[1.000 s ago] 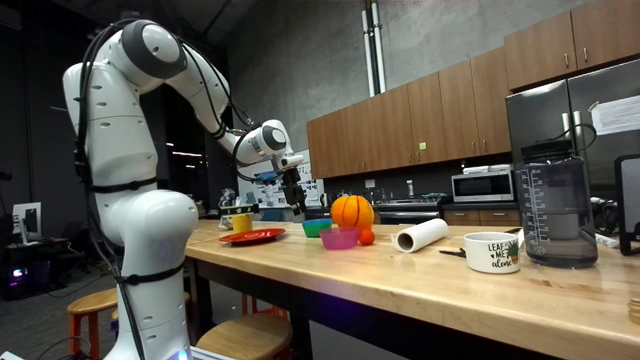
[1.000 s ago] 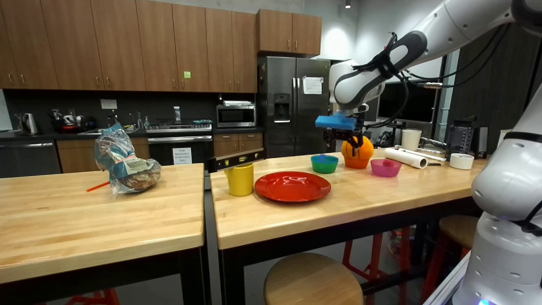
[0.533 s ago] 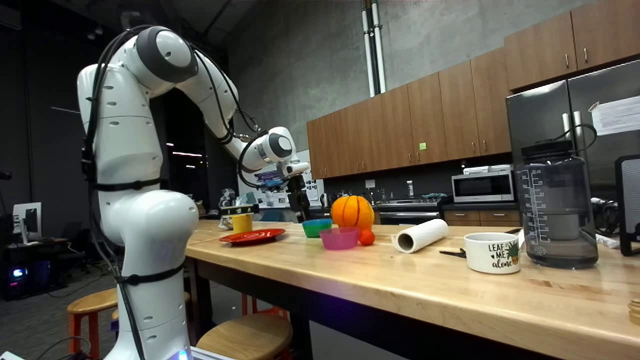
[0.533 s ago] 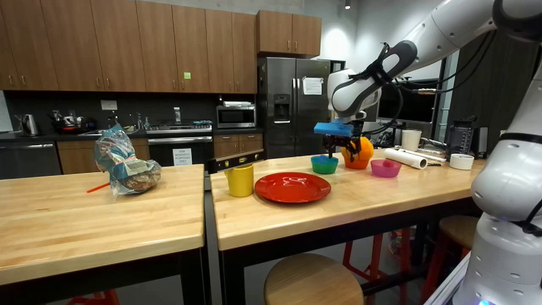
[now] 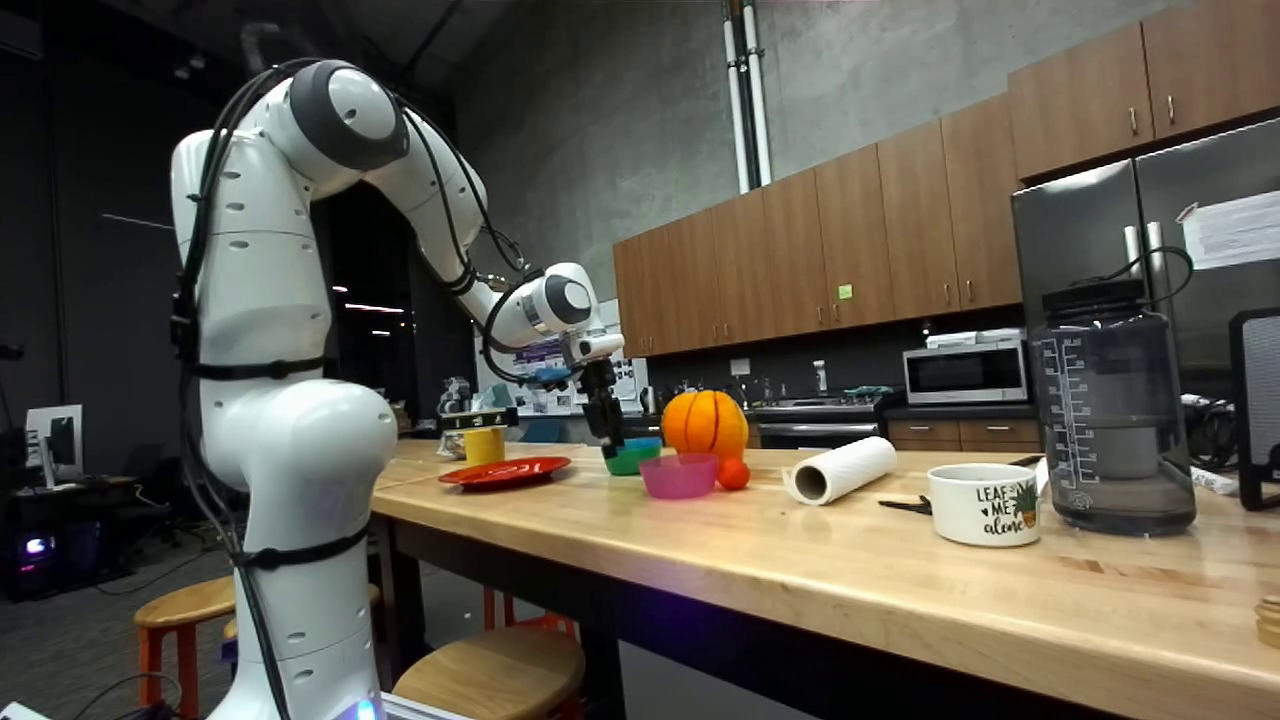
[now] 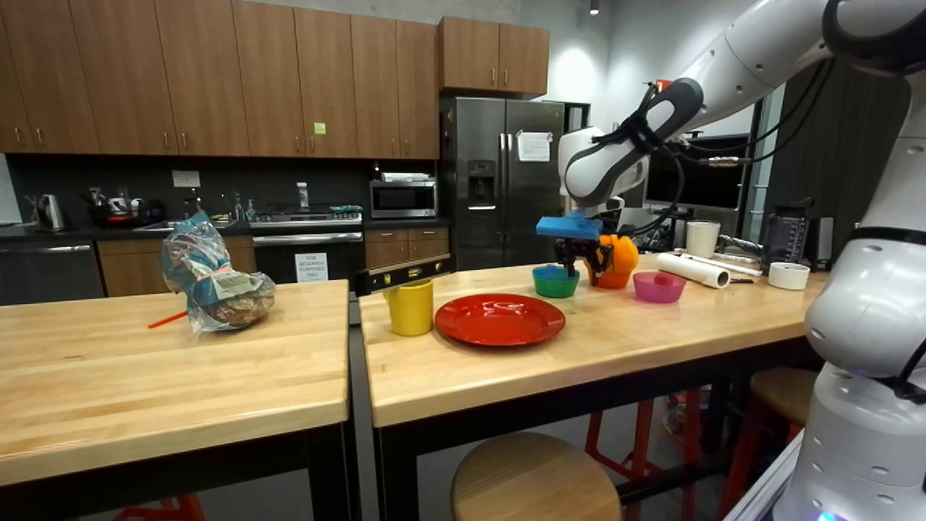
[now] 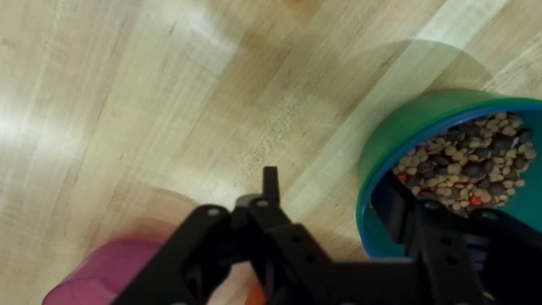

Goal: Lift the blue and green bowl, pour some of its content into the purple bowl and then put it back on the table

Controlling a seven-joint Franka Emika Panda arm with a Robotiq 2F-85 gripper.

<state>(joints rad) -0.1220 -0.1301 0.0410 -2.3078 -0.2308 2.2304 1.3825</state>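
Note:
The blue and green bowl (image 6: 555, 286) stands upright on the wooden table (image 6: 615, 340), also seen in an exterior view (image 5: 634, 460). In the wrist view the bowl (image 7: 396, 127) has a blue rim and holds seeds or lentils in tan, dark and red. My gripper (image 7: 332, 190) is open, with one finger inside the bowl and the other outside it, the near rim between them. Both exterior views show the gripper (image 6: 584, 263) low at this bowl (image 5: 612, 442). The purple bowl (image 5: 680, 477) stands beside it, partly visible in the wrist view (image 7: 103, 271).
An orange ribbed ball (image 5: 705, 425) stands close behind the two bowls. A red plate (image 6: 499, 318) and a yellow mug (image 6: 411, 311) with a level across it stand to one side. A paper roll (image 5: 845, 470) and a white mug (image 5: 985, 505) stand on the other side.
The arm has reached forward and the gripper has come down to the green bowl, where one finger now sits inside the rim. The bowls stay in about the same place.

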